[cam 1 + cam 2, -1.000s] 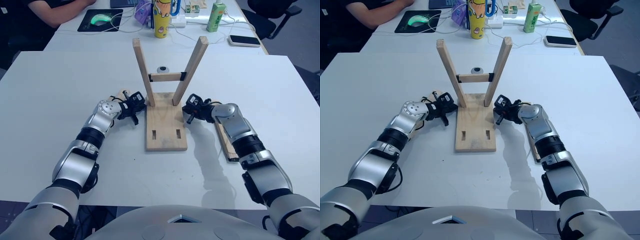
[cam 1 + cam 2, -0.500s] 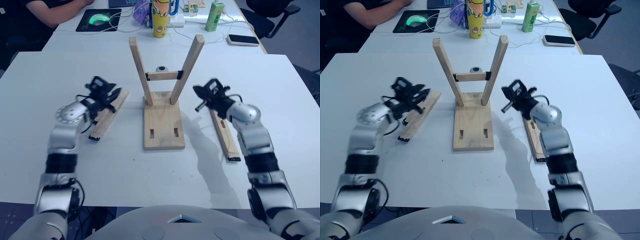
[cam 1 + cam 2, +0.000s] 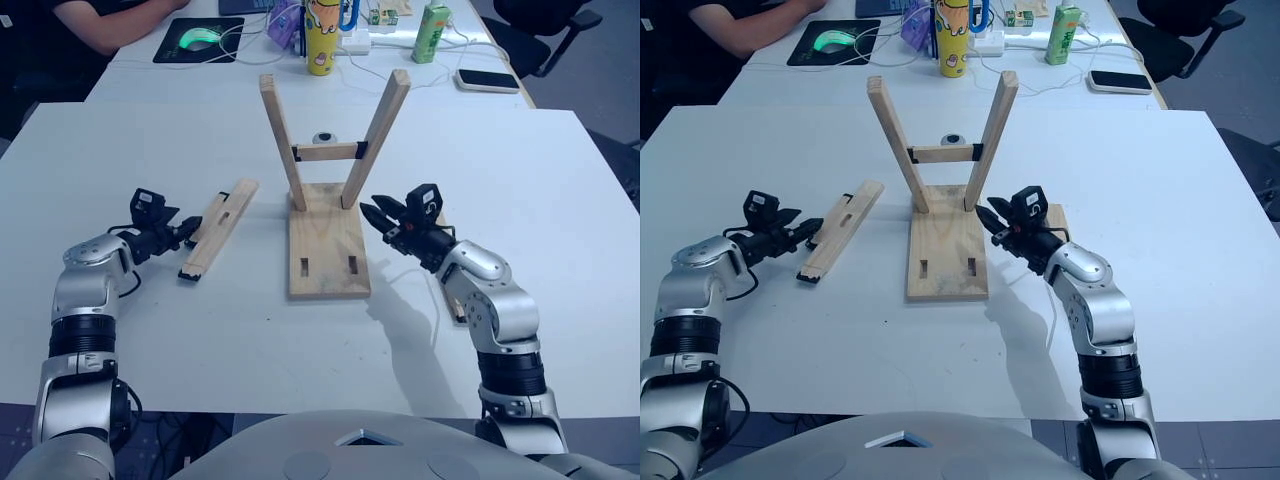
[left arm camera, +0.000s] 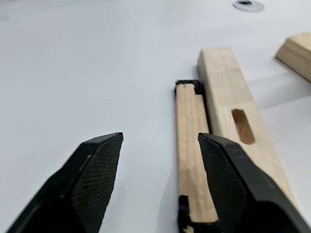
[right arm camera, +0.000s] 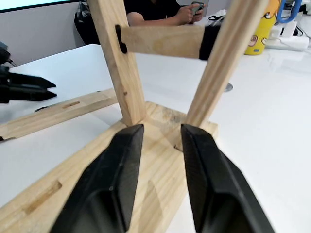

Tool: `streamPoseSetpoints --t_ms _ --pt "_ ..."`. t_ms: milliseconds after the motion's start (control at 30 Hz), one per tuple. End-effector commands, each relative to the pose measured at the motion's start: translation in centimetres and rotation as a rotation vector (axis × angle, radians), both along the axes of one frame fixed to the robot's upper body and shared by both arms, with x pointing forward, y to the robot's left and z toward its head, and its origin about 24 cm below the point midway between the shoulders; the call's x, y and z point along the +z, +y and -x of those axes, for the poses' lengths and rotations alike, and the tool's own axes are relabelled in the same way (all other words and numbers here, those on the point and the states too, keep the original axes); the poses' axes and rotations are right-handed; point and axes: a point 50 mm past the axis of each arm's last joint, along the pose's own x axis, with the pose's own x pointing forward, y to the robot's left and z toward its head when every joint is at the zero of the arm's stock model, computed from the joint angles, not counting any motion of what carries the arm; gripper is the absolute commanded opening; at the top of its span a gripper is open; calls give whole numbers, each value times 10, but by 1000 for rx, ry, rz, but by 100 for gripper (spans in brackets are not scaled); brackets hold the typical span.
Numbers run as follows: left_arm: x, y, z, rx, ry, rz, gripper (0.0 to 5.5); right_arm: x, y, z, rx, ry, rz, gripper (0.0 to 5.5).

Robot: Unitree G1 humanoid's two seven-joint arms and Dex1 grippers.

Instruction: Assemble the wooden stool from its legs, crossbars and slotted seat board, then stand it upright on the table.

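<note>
The slotted seat board [image 3: 328,262] lies flat at mid-table. Two legs [image 3: 282,140] [image 3: 376,132] stand in its far end, splayed outward and joined by a crossbar [image 3: 328,152]. A loose slotted leg piece [image 3: 218,227] lies to the board's left. My left gripper [image 3: 188,230] is open just left of that piece's middle, and in the left wrist view the open gripper [image 4: 160,138] points at the wood [image 4: 194,145]. My right gripper [image 3: 373,212] is open beside the board's right edge, near the right leg's foot. Another wooden piece [image 3: 1056,213] is mostly hidden under my right arm.
A small round object [image 3: 322,138] lies on the table behind the crossbar. On the desk beyond stand a yellow cup [image 3: 322,40] and a green carton [image 3: 432,32], with a phone [image 3: 488,80] and a mouse pad [image 3: 200,42]. Bare table surrounds the board.
Both grippers left the feet of the legs and swung outward. The left then drew back to the left of the loose piece's middle. The right came back beside the board. The legs stayed standing.
</note>
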Motion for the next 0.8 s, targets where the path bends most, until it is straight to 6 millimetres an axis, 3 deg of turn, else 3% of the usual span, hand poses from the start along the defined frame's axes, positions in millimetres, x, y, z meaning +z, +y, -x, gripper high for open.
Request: streamPoseSetpoints --t_ms 33,167,533,800 --pt "-2 5 -2 -41 40 -71 287 0 3 -2 23 11 7 142" --pt "-7 3 -1 -69 86 -129 287 -4 5 -1 38 29 14 142" --pt "-8 -14 3 -112 132 -12 287 -14 12 1 82 66 31 142" --pt "-33 -11 10 -43 286 -68 287 -12 15 -2 57 80 31 142"
